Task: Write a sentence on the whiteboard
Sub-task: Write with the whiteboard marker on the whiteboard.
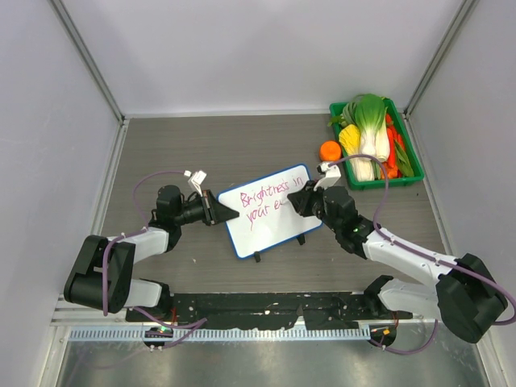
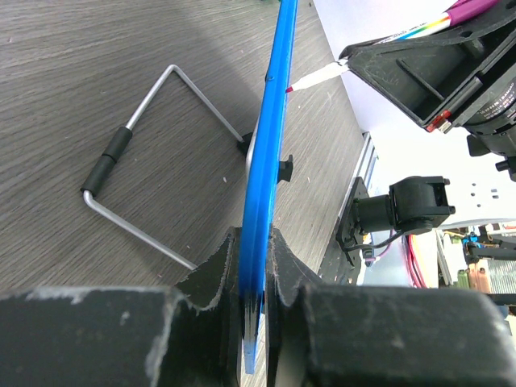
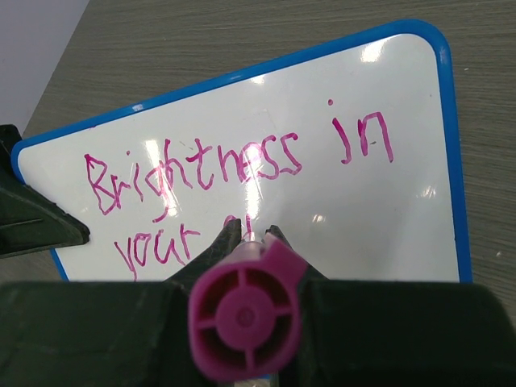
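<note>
- The small white whiteboard with a thin blue frame stands tilted on the grey wood-grain worktop, between the two arms.
- The left end effector is nearly closed, pinching the board's blue edge. A firm, motionless hold should stop the board skidding.
- The right end effector is clamped on the magenta marker, whose tip is at the second line.
- The pink handwritten sentence reads "Brightness in your", with a next letter begun. The remaining letters call for light, even pressure and small strokes rightward.
</note>
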Robot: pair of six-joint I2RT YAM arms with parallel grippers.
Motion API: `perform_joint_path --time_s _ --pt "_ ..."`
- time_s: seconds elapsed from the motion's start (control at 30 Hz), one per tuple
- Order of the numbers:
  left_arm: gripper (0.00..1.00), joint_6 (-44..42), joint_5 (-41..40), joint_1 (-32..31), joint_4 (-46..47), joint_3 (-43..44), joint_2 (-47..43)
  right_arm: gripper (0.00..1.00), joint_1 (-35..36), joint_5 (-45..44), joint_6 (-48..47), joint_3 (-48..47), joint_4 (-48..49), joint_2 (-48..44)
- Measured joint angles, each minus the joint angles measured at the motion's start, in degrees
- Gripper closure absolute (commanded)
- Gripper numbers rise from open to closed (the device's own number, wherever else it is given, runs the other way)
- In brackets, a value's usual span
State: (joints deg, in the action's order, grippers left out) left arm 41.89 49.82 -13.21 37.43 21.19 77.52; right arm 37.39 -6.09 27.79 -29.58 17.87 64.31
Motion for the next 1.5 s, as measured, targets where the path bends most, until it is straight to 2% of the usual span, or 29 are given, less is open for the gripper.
perform_joint_path --time_s 0.73,1.5 --pt "1.0 -0.09 0.11 0.0 0.04 0.02 0.0 0.99 0.0 -1.25 -0.55 -3.67 -2.58 -1.14" --pt "1.0 -0.02 0.11 0.0 -0.02 0.02 0.0 0.99 0.0 -2.16 -0.63 -2.12 -1.36 0.98"
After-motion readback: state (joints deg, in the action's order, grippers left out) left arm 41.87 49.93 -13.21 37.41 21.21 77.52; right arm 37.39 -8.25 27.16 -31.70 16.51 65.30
